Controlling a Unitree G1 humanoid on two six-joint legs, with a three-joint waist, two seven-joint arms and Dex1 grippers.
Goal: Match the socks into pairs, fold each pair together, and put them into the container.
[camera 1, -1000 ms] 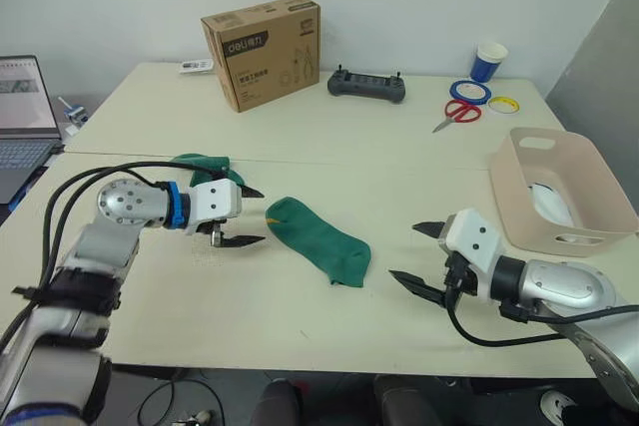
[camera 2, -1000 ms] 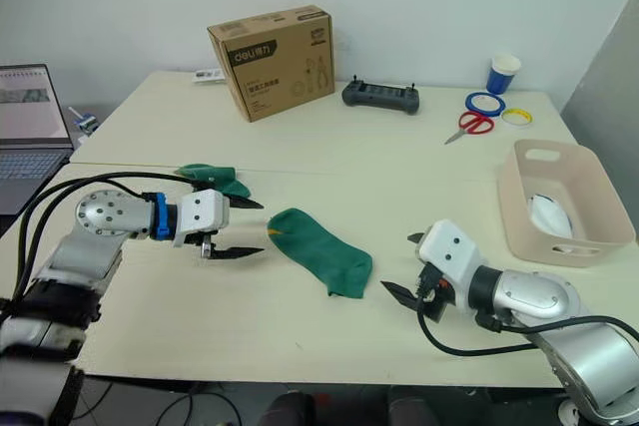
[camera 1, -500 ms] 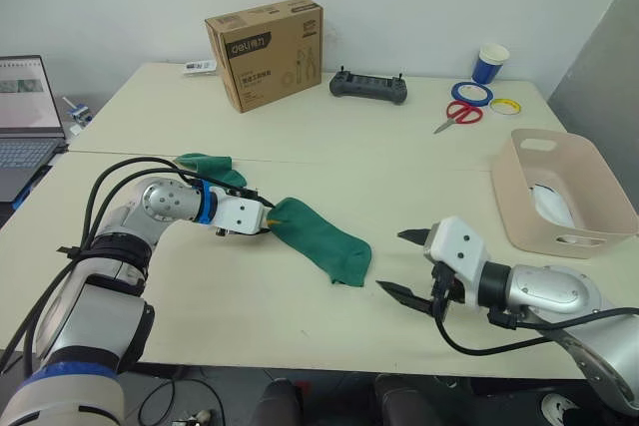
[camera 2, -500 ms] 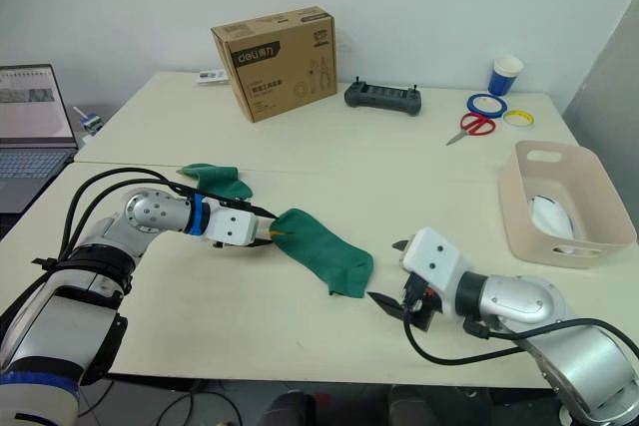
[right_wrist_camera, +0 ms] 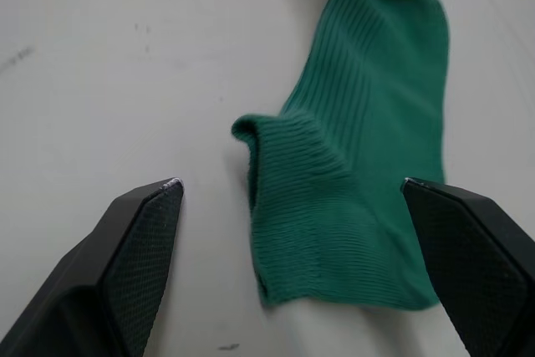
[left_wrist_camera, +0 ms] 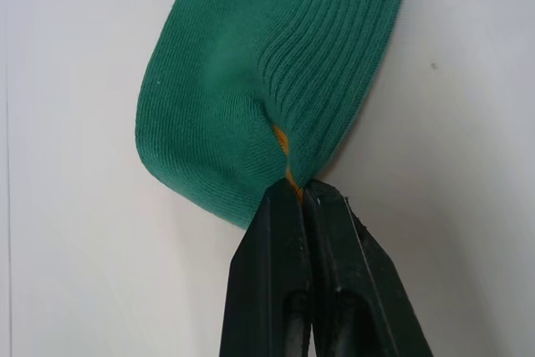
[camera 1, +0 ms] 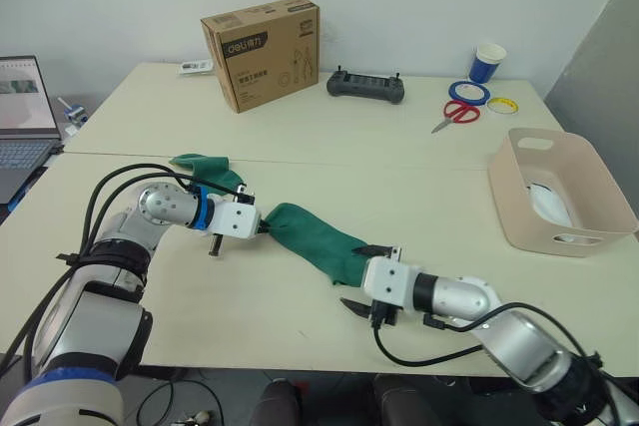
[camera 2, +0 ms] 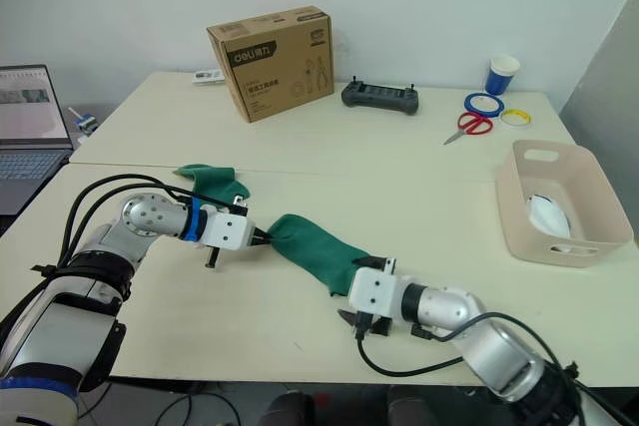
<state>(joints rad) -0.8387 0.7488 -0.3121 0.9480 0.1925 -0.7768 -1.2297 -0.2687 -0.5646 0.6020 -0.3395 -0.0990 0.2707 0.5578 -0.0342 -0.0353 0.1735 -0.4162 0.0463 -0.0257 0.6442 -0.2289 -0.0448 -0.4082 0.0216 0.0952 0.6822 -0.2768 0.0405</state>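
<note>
My left gripper [left_wrist_camera: 294,194] has its fingers clamped on the toe end of one green sock [camera 1: 315,239], which lies stretched flat on the bench [camera 1: 300,137]. I hold this end so the sock does not slide. My right gripper [right_wrist_camera: 292,232] is still moving in with fingers wide apart on both sides of the cuff end, I think to take it for folding. The second green sock [camera 1: 205,165] lies crumpled just behind my left arm. The container [camera 1: 599,231] stands well apart, at my right.
</note>
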